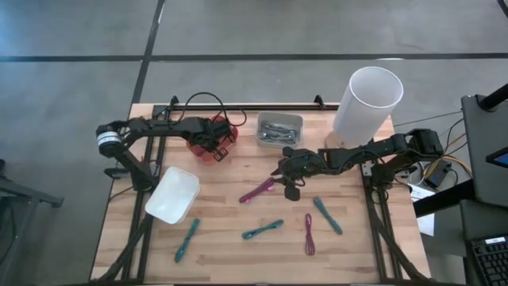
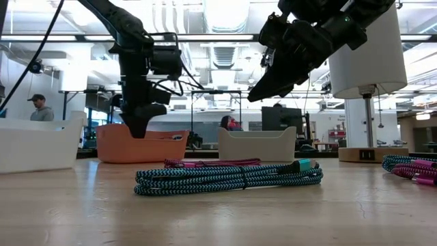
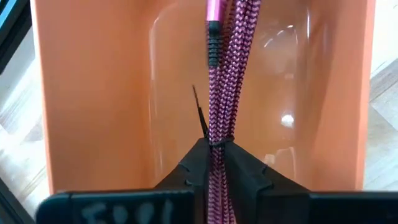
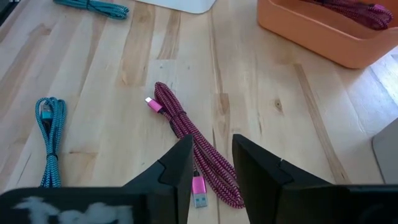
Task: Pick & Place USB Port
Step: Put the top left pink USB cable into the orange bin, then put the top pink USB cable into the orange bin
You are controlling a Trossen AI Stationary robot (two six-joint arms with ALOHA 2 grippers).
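An orange bin [image 1: 208, 146] stands at the far left of the table, and my left gripper [image 3: 214, 144] reaches down into it, shut on a bundled pink USB cable [image 3: 227, 56]. The cable runs from the fingers along the bin's inside [image 3: 93, 93]. A second pink cable [image 4: 189, 137] lies flat on the wood at the table's middle. My right gripper [image 4: 210, 163] hangs open above that cable's plug end, raised clear of the table [image 2: 273, 78]. My left gripper pinches the pink cable bundle between its two fingers at the black tie [image 3: 216, 142] that binds it. The fingers come steeply from above into the bin and lie along the bundle. The bundle's plug end [image 3: 213, 12] points away from the fingers, deeper into the bin.
A white bin [image 1: 173, 195] sits at the near left, a grey tray [image 1: 279, 129] at the far middle and a tall white cylinder [image 1: 365, 99] at the far right. Teal cables [image 1: 263, 230] [image 1: 186, 238] [image 1: 327, 214] and another pink cable [image 1: 309, 234] lie near the front.
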